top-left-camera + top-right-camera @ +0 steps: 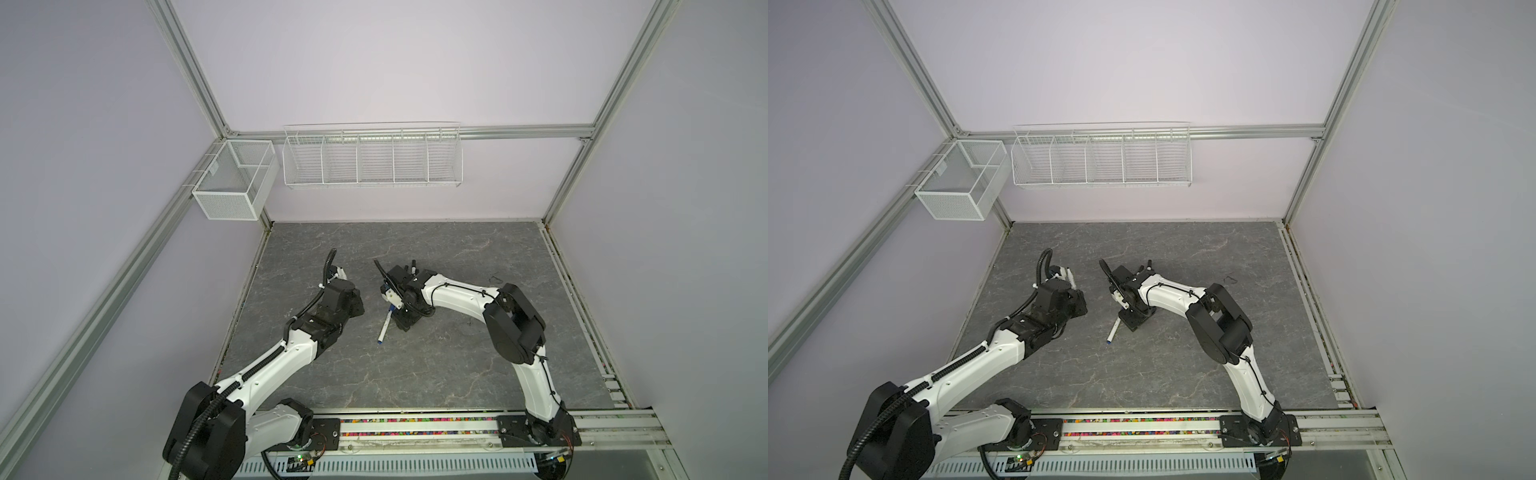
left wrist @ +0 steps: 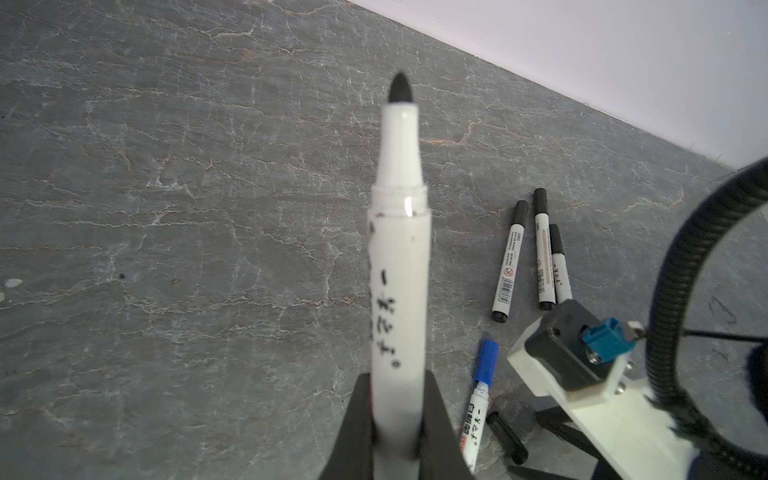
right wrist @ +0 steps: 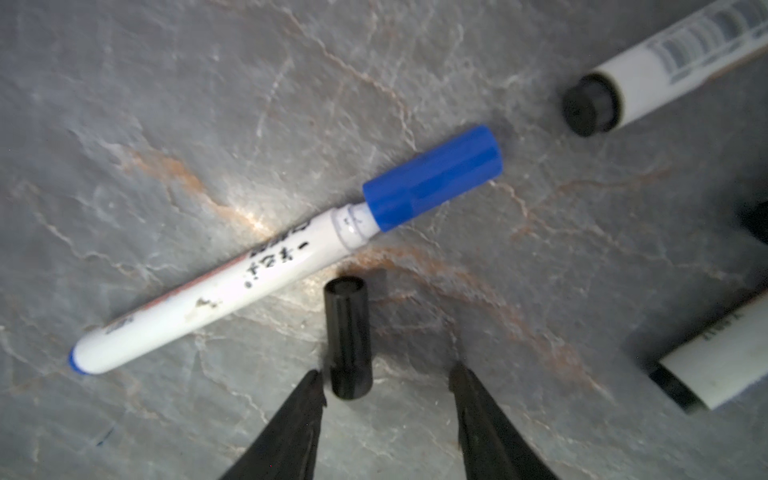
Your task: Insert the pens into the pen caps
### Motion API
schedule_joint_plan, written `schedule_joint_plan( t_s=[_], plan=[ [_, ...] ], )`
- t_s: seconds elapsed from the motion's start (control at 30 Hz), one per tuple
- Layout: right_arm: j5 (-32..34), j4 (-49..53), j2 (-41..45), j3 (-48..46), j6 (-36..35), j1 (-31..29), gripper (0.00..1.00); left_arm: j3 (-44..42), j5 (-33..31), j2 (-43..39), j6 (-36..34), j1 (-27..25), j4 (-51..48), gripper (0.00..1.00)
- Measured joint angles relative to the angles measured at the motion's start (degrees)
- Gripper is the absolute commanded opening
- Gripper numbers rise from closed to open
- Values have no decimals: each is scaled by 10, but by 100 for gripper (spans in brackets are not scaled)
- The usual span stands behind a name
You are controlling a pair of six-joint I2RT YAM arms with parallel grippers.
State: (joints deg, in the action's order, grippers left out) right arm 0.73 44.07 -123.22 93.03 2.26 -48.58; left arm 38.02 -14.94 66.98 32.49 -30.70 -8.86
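Left pincer (image 2: 397,415) is clamping tight on the barrel of an uncapped pen (image 2: 399,249). The black tip is pointing away from the wrist, above the tabletop (image 2: 166,249).

Right pincer (image 3: 386,370) is hovering low with its jaws standing apart, gripping nothing. A loose black cap (image 3: 348,336) is lying flat with one end between the fingertips, nearer one of them.

Blue pen (image 3: 208,299) is lying just beside that cap. Its blue cap (image 3: 432,178) is sitting on one end, with the neck showing.

Three black-capped pens (image 2: 543,253) are lying close together on the tabletop, near the blue pen.
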Motion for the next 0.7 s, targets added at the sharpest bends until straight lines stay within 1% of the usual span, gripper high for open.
schedule_joint_plan(
  t_s=[0.27, 0.53, 0.63, 0.7],
  plan=[
    [-22, 0, -2, 24, -5, -2, 48, 0, 25, 2, -4, 0, 0, 0],
    [-27, -2, -31, 47, -8, -5, 42, 0, 49, 5, -13, 0, 1, 0],
    [-19, -2, -33, 49, -10, -7, 36, 0, 52, 5, -13, 0, 4, 0],
    [-12, -4, -34, 49, -14, -8, 29, 0, 58, 5, -14, 0, 7, 0]
  ],
)
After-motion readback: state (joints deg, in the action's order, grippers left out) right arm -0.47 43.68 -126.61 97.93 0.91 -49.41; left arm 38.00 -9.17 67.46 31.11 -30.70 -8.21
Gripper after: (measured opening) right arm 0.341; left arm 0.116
